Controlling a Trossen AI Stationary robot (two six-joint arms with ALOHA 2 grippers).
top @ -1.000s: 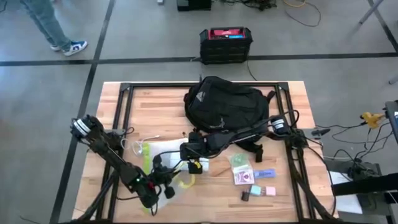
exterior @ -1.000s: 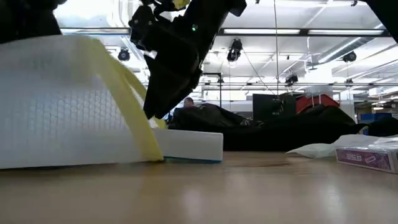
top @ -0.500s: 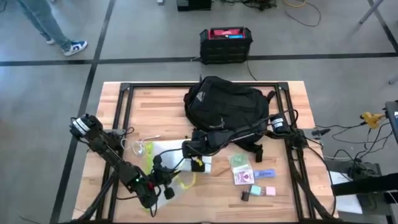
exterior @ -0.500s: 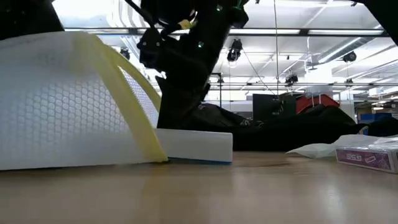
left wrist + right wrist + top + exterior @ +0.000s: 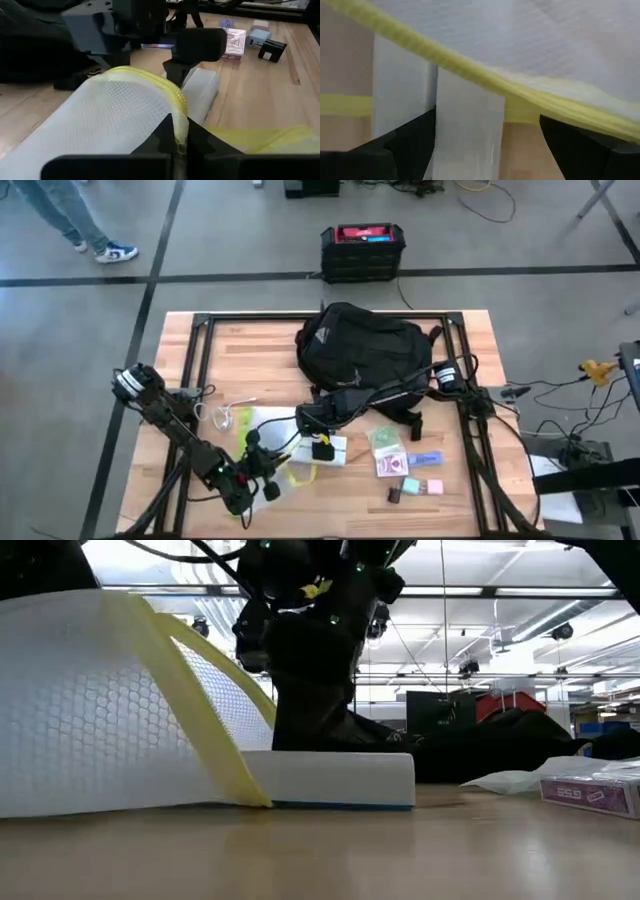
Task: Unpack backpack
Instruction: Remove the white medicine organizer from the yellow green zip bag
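- Backpack point(image 5: 362, 345) lies at table's point(image 5: 260, 345) far middle.
- Left gripper point(image 5: 179, 142): fingers pinched on yellow edge of mesh pouch point(image 5: 117, 112).
- Right gripper point(image 5: 322, 446): fingers apart, straddling white box point(image 5: 335, 780) beside the pouch.

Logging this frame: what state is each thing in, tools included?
Large black fabric backpack: lying on the table; zips unreadable.
White mesh pouch with yellow trim: one edge lifted and pinched.
Flat white box: flat on the table, one end under the pouch's trim.
Left tool: shut on the pouch's yellow trim.
Right tool: directly over the white box.
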